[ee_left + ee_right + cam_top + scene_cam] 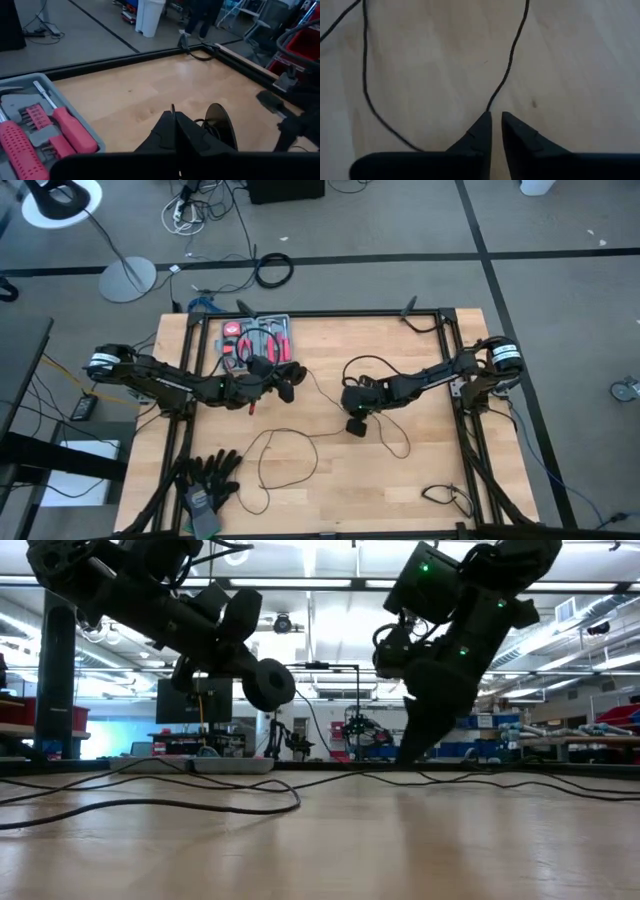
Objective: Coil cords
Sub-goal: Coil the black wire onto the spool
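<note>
A: Left claw (175, 131) sits above the surface (420, 470) near the gray tool tray (262, 330), fingers pressed together. The round black disc (222, 125) shows right beside its fingertips. I judge the claw pinches the wire just at the disc, but the contact itself is hidden.

B: Right claw (493, 125)?

A: Down at the surface, mid-right. Fingers nearly closed, a thin gap between them. The thin black cord (507, 70) runs up to the tip of one finger (481, 127) and disappears there. Whether it is caught, I cannot tell.

B: And the rest of the cord?

A: Sprawled. Loose loops trail across the wood between the arms and toward the black gloves (208, 480) at the near left corner. Not coiled yet.

B: Risks?

A: First: the wire lies at the fingertip, not squarely between the fingers. A close here could nip the tip only, and the cord would slide out on the lift. Second: if the arms pull apart, the slack loop could drag and snag on the gloves or the frame edge. Third: thin wire lying flat on wood is easy for the fingers to scrape over without catching it.
</note>
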You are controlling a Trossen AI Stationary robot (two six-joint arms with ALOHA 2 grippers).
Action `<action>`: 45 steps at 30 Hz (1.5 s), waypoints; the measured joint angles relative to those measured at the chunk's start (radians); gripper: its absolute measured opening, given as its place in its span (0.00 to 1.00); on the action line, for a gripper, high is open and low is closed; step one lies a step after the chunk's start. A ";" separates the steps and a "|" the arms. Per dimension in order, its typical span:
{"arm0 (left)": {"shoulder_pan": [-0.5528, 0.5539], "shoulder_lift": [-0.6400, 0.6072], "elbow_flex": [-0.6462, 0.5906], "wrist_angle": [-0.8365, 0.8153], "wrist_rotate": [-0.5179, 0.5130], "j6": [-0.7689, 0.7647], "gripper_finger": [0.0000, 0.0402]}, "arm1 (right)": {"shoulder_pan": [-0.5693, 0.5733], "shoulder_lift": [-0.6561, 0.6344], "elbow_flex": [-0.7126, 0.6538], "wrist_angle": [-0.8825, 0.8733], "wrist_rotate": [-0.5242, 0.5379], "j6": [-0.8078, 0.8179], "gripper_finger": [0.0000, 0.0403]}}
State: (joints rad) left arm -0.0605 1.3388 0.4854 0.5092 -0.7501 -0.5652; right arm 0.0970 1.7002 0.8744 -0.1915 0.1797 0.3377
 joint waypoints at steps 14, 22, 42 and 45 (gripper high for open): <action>0.000 0.000 0.000 0.025 0.065 0.013 0.00 | -0.041 0.015 0.001 0.240 0.056 -0.048 0.09; 0.000 0.000 0.000 0.049 0.067 0.042 0.00 | -0.059 0.057 0.002 0.347 0.072 -0.043 0.27; 0.000 0.000 0.000 0.058 0.086 0.063 0.00 | -0.054 0.149 0.003 0.333 0.137 -0.024 0.10; 0.000 0.000 0.000 0.080 0.107 0.063 0.00 | -0.044 0.149 0.003 0.329 0.142 -0.022 0.02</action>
State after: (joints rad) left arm -0.0602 1.3392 0.4854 0.5891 -0.6433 -0.5022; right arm 0.0529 1.8496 0.8772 0.1374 0.3217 0.3161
